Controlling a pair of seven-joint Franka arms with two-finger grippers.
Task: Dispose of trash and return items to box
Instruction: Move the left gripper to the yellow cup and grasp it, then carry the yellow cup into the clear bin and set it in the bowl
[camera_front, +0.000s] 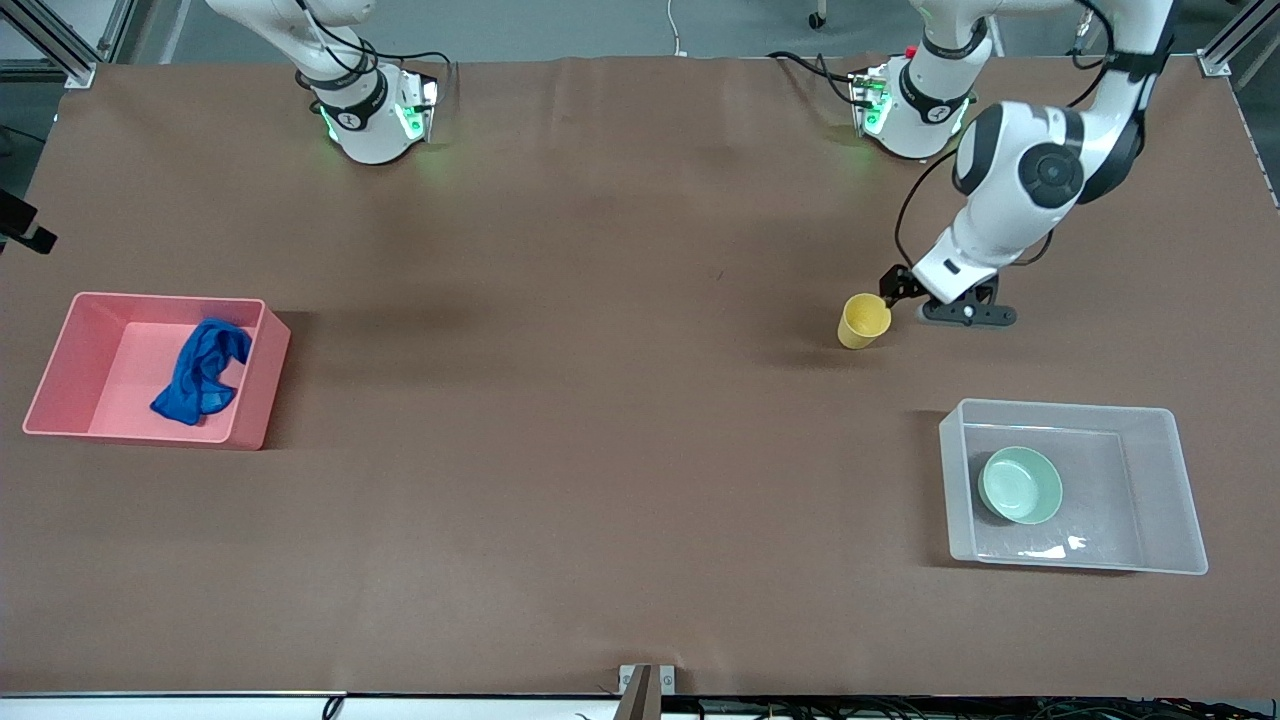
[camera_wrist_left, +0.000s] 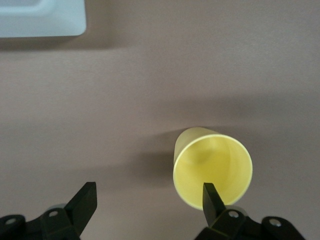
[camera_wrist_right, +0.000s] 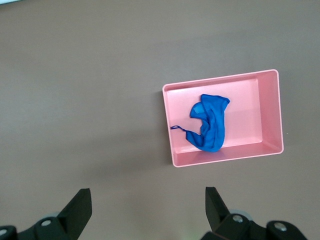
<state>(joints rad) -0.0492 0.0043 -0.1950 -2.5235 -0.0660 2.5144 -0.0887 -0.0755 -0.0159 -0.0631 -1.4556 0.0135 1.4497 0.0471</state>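
Note:
The yellow cup (camera_front: 863, 320) stands on the table, farther from the front camera than the clear box (camera_front: 1165, 490). My left gripper (camera_front: 893, 290) is open just beside the cup. In the left wrist view (camera_wrist_left: 150, 192) one finger (camera_wrist_left: 210, 196) shows in front of the mouth of the cup (camera_wrist_left: 212, 165) and the other is well apart from it. The mint-green bowl (camera_front: 1020, 484) lies in the clear box. The blue cloth (camera_front: 203, 370) lies in the pink bin (camera_front: 255, 390). My right gripper (camera_wrist_right: 147, 197) is open and empty, high over the table, looking down on the cloth (camera_wrist_right: 210, 125).
The pink bin (camera_wrist_right: 222, 159) stands at the right arm's end of the table. A corner of the clear box (camera_wrist_left: 40, 20) shows in the left wrist view. Brown tabletop lies between the two bins.

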